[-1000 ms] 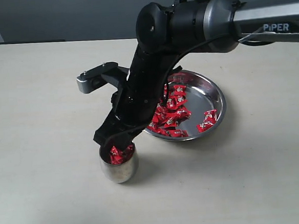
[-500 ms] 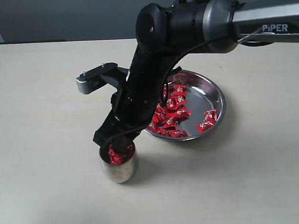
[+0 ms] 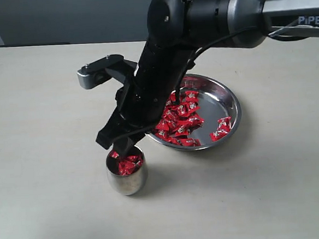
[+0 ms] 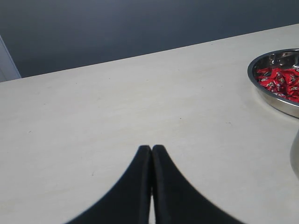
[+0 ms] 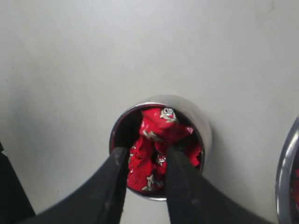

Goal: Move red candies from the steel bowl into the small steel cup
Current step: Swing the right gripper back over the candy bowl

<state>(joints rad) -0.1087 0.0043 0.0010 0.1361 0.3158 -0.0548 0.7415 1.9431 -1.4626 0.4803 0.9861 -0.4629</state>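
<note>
My right pincer (image 3: 121,150) hangs just above the small steel cup (image 3: 128,183). Its two fingers (image 5: 117,177) stand a little apart, and red candies (image 5: 158,128) in the cup show through the gap. The cup stands on the pale table (image 3: 43,177), at 8 o'clock from the steel bowl (image 3: 222,95) and near its rim. More candies are heaped on the bowl's 9 o'clock side, with a couple at 4 o'clock. My left pincer (image 4: 151,150) is pressed together, well above the table.

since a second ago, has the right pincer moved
Yes. The right pincer has lifted: its tips were down in the mouth of the cup and now sit just above its rim. The cup itself stayed put.
</note>
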